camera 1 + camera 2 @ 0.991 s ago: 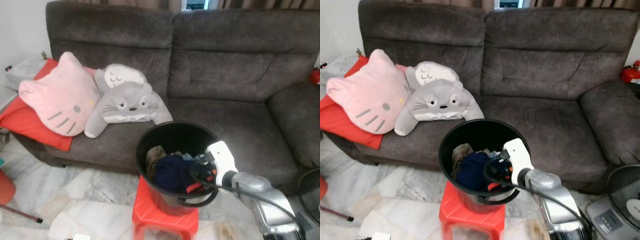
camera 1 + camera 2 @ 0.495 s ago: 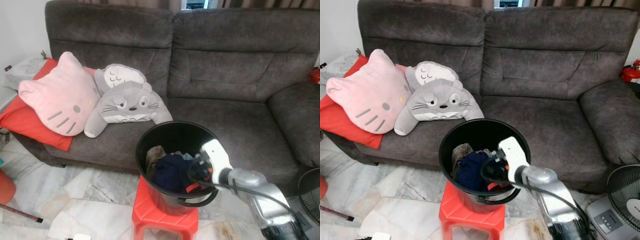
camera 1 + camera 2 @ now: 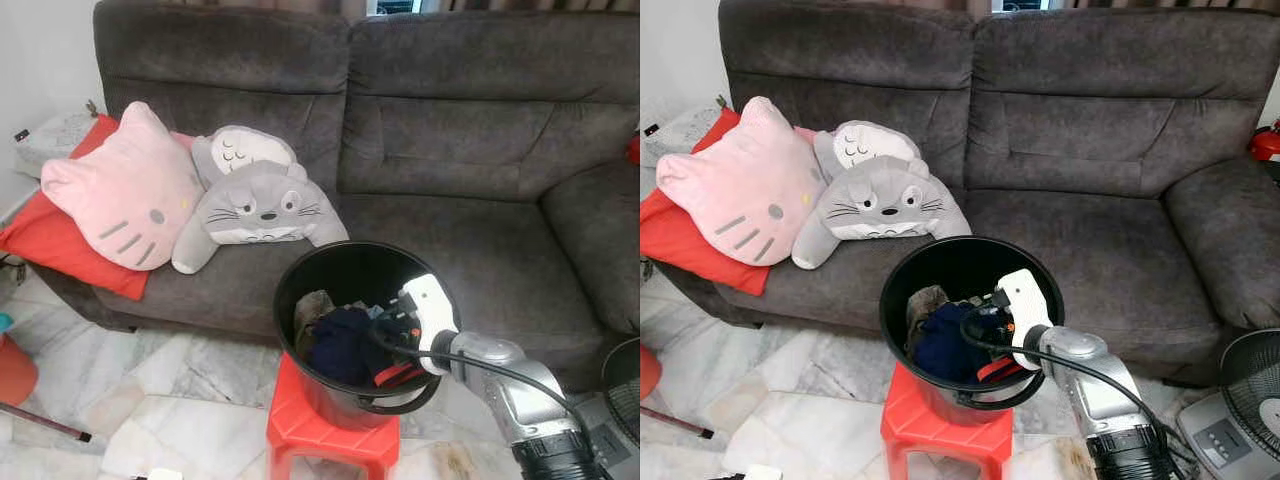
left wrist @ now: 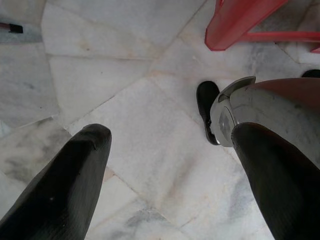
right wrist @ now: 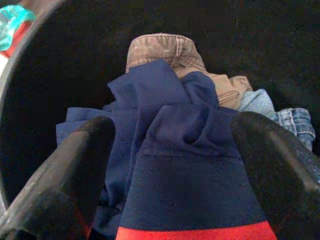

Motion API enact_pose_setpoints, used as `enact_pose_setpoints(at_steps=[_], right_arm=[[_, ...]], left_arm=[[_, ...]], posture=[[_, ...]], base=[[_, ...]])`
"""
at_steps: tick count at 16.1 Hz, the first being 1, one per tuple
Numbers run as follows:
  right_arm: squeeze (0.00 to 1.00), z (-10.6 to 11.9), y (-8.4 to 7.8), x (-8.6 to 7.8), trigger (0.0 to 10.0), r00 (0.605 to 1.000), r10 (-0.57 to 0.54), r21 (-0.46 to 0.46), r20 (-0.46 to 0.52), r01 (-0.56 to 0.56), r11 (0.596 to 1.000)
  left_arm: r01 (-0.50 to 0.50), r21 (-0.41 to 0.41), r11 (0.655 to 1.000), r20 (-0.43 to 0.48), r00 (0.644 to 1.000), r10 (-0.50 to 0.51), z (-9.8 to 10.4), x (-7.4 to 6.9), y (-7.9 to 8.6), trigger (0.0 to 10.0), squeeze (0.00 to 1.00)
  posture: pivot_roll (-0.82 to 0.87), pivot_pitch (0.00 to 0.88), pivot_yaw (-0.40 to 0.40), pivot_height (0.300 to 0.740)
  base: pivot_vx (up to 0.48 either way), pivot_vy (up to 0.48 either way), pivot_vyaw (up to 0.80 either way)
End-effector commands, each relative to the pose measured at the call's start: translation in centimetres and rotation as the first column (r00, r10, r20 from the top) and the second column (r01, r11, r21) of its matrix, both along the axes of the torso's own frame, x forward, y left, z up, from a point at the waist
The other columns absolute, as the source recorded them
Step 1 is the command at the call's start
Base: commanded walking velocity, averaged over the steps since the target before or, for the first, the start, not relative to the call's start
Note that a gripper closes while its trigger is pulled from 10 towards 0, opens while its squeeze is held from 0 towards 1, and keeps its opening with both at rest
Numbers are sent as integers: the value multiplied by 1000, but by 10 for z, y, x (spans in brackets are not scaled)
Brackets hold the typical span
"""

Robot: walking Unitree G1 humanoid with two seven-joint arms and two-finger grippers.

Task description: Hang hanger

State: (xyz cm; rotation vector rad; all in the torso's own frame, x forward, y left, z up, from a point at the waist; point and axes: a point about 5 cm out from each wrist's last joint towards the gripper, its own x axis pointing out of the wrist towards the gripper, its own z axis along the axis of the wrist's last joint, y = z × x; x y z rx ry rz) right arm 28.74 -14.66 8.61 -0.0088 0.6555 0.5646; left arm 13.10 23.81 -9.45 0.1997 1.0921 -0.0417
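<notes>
- Right now one black bucket (image 3: 300, 290) stands on one red stool (image 3: 330, 440), on the marble floor (image 3: 170, 400) near the grey sofa (image 3: 470, 170).
- Inside the bucket lie at least three garments: one navy garment with a red band (image 5: 185, 150), one brown garment (image 5: 160, 52) and one piece of blue denim (image 5: 280, 117); no hanger can be made out among them.
- The right pincer (image 5: 175, 170) reaches into the bucket with its two fingers spread apart on either side of the navy garment, clasping nothing.
- The left pincer (image 4: 170, 170) hangs low over the floor, fingers parted and empty.
- Three soft things sit on the sofa's left: one pink cat cushion (image 3: 125, 190), one grey plush toy (image 3: 255, 200), one red cushion (image 3: 60, 240).
</notes>
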Motion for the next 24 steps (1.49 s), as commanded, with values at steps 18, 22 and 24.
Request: enact_pose_setpoints(at_steps=[18, 22, 24], right_arm=[[0, -33, 1, 8, 0, 997, -15, -11, -69, 15, 1000], [0, -33, 1, 9, 0, 998, -16, -10, -66, 16, 1000], [0, -33, 1, 9, 0, 998, -16, -10, -66, 16, 1000]], left_arm=[[-31, 17, 999, -10, 999, 31, 0, -1, 3, 10000, 0], [-30, 18, 999, -9, 1000, 30, 0, -1, 3, 10000, 0], [-30, 18, 999, -9, 1000, 30, 0, -1, 3, 10000, 0]], posture=[[22, 0, 20, 732], [20, 0, 22, 732], [20, 0, 22, 732]], base=[[0, 0, 0], [0, 0, 0], [0, 0, 0]])
